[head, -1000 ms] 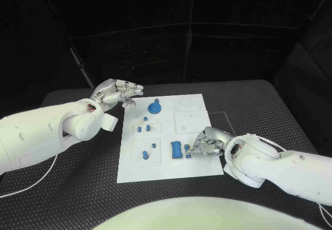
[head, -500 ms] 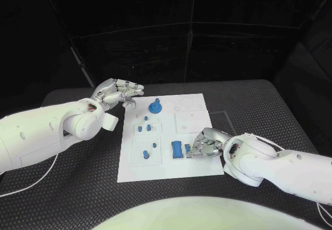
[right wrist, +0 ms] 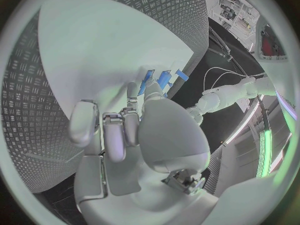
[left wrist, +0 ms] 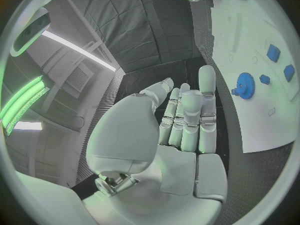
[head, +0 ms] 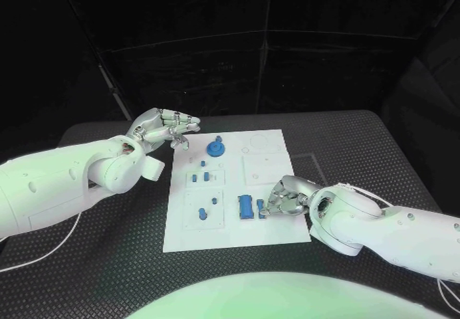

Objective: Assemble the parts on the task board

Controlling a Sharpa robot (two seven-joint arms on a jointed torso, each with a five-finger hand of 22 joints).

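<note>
We see the flat white rectangular task board (head: 230, 193) lying in the middle of the black ribbed table (head: 373, 153), with the small blue plastic parts spread over its left half. A round blue toothed gear (head: 216, 147) stands toward the board's twelve o'clock end, with a tiny blue piece (head: 202, 163) just below it. Two short blue pegs (head: 199, 177) sit in a square recess at the board's nine o'clock side, and two more blue pegs sit in the recess toward seven o'clock.

Our right hand (head: 286, 199) hovers over the board at about five o'clock from its centre, fingers bent down toward a small blue block (head: 260, 207) that lies just beside a long blue bar (head: 245, 207). We cannot tell whether it grips that block.

Our left hand (head: 165, 127) hangs off the board near its eleven o'clock corner, fingers curled inward and holding nothing.
</note>
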